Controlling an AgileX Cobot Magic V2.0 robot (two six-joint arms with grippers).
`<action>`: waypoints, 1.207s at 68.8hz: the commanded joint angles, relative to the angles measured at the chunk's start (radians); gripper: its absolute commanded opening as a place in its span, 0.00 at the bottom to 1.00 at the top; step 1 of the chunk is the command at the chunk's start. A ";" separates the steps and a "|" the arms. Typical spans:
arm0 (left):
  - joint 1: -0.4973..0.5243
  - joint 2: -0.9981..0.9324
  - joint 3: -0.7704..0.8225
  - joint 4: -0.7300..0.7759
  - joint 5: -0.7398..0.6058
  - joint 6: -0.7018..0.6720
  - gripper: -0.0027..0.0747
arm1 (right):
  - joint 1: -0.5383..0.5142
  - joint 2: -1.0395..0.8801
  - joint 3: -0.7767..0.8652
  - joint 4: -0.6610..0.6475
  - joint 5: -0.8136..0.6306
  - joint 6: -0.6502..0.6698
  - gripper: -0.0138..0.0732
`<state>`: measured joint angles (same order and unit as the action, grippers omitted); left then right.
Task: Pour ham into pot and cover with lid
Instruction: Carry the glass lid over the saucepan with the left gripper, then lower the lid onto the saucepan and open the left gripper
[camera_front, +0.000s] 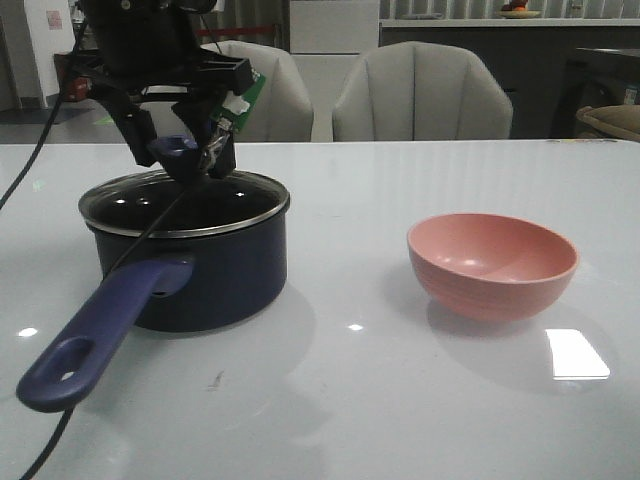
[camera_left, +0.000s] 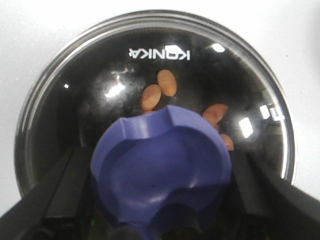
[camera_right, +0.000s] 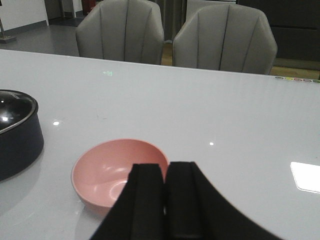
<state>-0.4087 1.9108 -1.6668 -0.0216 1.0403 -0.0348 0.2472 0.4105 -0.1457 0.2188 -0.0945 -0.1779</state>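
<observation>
White glossy table (camera_front: 400, 400) under room lights, two grey chairs (camera_front: 420, 95) behind it. Left gripper (camera_front: 190, 155) hangs over the pot (camera_front: 200, 270), jaws spread either side of the lid (camera_left: 150, 65)'s blue knob (camera_left: 162, 170) — touching it or not, I cannot tell. Ham (camera_left: 160, 90) lies under the glass. Right gripper (camera_right: 165, 200) is closed on nothing, near the pink bowl (camera_front: 492, 262).

Only readable thing here is the brand KONKA, printed in white caps on the glass of the lid (camera_left: 155, 75), showing upside down in the left wrist view. There's a tiny white mark near the rim too, way too small to read.
</observation>
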 joint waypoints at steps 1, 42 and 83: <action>-0.006 -0.053 -0.041 -0.003 -0.053 -0.001 0.36 | 0.001 0.003 -0.028 0.002 -0.088 -0.008 0.32; -0.006 -0.025 -0.045 -0.001 -0.003 -0.001 0.80 | 0.001 0.003 -0.028 0.002 -0.088 -0.008 0.32; -0.009 -0.216 -0.121 -0.037 0.086 -0.001 0.79 | 0.001 0.003 -0.028 0.002 -0.088 -0.008 0.32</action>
<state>-0.4087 1.8121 -1.7531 -0.0415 1.1567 -0.0348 0.2472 0.4105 -0.1457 0.2188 -0.0945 -0.1779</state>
